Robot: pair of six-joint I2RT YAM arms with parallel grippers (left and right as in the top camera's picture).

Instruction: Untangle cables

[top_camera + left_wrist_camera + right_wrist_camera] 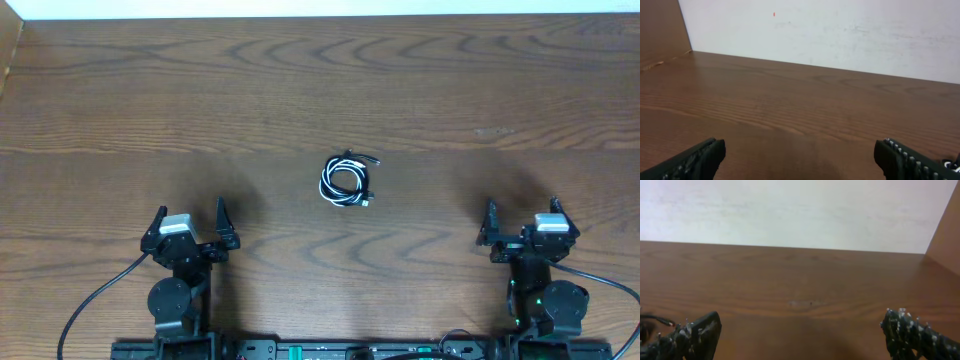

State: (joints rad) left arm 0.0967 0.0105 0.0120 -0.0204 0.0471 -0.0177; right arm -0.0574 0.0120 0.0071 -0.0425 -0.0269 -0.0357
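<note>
Loosely coiled cables (346, 181), plug (374, 160) rightward; left end effector (190, 212), right end effector (522, 208) spread.

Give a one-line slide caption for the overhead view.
Tangled black and white cables lie untouched between the open left pincer and open right pincer.

left arm (178, 250): jaws spread | right arm (540, 245): jaws spread

A small tangled coil of thin black and white cables (347, 182) lay flat mid-table, plugs sticking out.
</note>
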